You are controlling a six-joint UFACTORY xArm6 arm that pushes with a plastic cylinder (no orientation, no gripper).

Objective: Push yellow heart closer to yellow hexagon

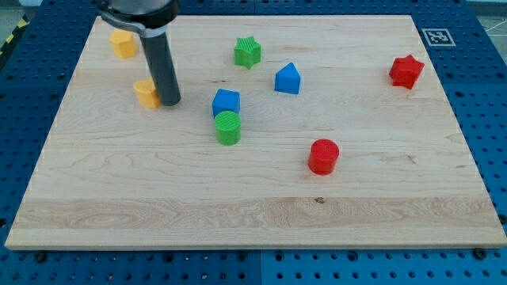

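Observation:
The yellow heart lies on the wooden board at the view's upper left. The yellow hexagon sits further toward the view's top left, near the board's top edge. My tip is down on the board right beside the heart, on its right side, touching or almost touching it. The dark rod rises from the tip toward the view's top.
A green star, a blue house-shaped block, a blue block and a green cylinder lie mid-board. A red cylinder lies lower right and a red star at the far right.

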